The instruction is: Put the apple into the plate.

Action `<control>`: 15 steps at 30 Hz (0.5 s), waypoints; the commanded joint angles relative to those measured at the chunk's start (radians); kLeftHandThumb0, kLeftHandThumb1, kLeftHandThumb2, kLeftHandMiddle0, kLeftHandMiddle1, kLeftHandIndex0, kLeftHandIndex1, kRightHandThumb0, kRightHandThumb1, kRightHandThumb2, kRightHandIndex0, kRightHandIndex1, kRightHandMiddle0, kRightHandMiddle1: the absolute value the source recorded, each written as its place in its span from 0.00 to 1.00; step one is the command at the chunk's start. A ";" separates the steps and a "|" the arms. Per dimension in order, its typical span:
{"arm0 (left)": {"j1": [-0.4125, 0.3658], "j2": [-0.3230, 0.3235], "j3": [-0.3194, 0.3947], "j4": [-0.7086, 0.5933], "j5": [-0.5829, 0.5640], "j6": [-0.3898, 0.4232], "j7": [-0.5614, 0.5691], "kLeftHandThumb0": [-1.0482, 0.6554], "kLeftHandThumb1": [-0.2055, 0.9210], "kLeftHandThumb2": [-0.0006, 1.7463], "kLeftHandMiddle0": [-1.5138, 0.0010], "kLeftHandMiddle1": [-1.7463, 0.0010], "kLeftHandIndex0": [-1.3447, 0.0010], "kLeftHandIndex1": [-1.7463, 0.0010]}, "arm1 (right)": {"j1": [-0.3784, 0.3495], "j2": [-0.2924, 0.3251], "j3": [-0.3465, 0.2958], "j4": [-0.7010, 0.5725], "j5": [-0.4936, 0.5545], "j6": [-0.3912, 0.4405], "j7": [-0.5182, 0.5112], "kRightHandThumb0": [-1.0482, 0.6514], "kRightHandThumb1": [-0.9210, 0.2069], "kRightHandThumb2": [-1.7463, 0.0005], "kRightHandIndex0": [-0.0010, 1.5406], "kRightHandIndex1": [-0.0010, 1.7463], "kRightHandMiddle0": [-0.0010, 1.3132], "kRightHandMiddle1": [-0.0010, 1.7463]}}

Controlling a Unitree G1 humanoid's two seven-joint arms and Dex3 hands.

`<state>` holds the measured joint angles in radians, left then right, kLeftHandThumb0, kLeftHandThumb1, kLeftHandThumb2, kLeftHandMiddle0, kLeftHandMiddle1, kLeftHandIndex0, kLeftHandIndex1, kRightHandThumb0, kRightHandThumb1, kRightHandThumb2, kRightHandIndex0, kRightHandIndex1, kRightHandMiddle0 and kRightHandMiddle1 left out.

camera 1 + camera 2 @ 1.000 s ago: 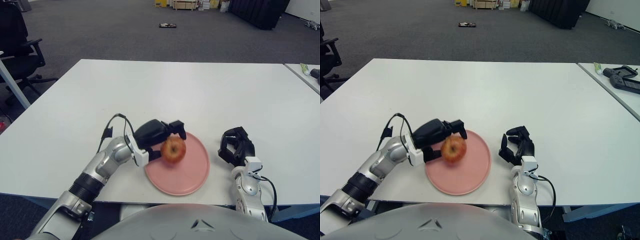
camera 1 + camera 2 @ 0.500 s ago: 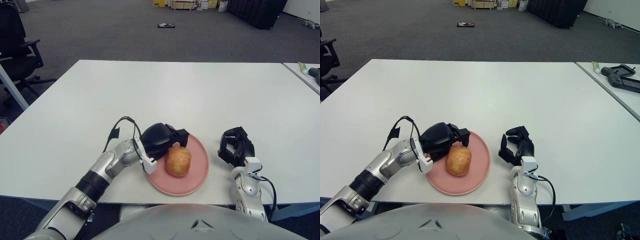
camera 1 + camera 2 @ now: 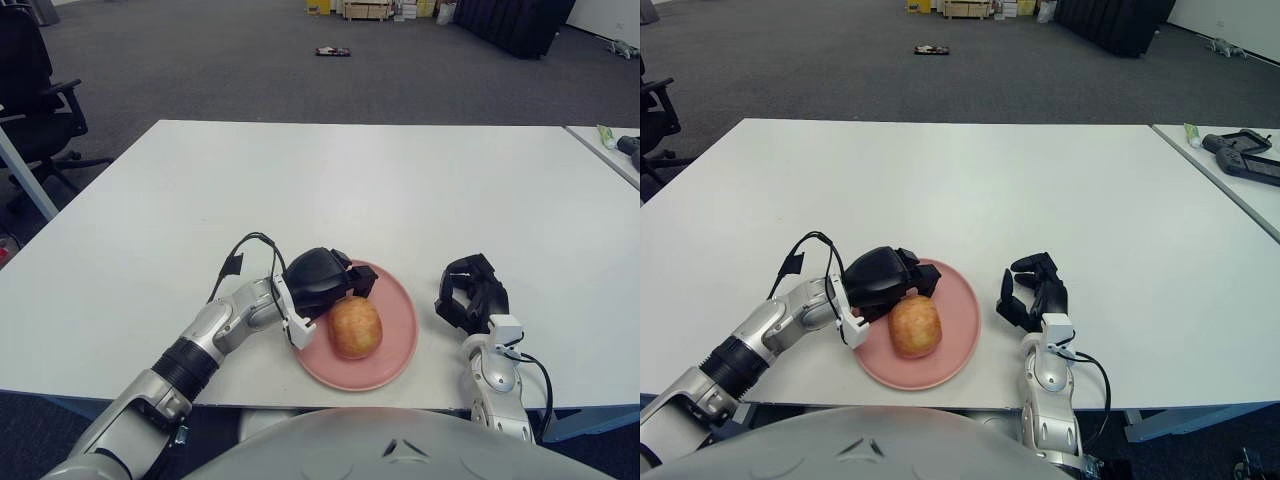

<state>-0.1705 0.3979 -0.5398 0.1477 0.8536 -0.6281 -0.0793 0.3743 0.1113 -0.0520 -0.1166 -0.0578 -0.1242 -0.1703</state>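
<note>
Apple on the plate — lower centre of the frame.
The apple lies on the pink plate, just right of the left hand — fingers curled, holding nothing; the right hand shows beside the plate's right edge.

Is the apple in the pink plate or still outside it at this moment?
In. The yellow-red apple lies on the round pink plate, inside its rim. The left hand is right beside it; contact unclear.

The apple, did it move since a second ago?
Yes. The apple went from over the pink plate's back half down toward its middle, and now lies on it beside the left hand.
</note>
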 commanded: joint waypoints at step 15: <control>-0.023 0.036 0.007 -0.007 -0.076 -0.022 -0.058 0.18 0.76 0.48 0.84 0.31 0.99 0.21 | -0.007 0.004 -0.002 0.017 0.009 -0.007 -0.001 0.37 0.38 0.36 0.66 1.00 0.36 1.00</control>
<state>-0.1849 0.4268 -0.5455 0.1371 0.7826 -0.6563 -0.1414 0.3742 0.1128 -0.0521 -0.1154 -0.0559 -0.1260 -0.1700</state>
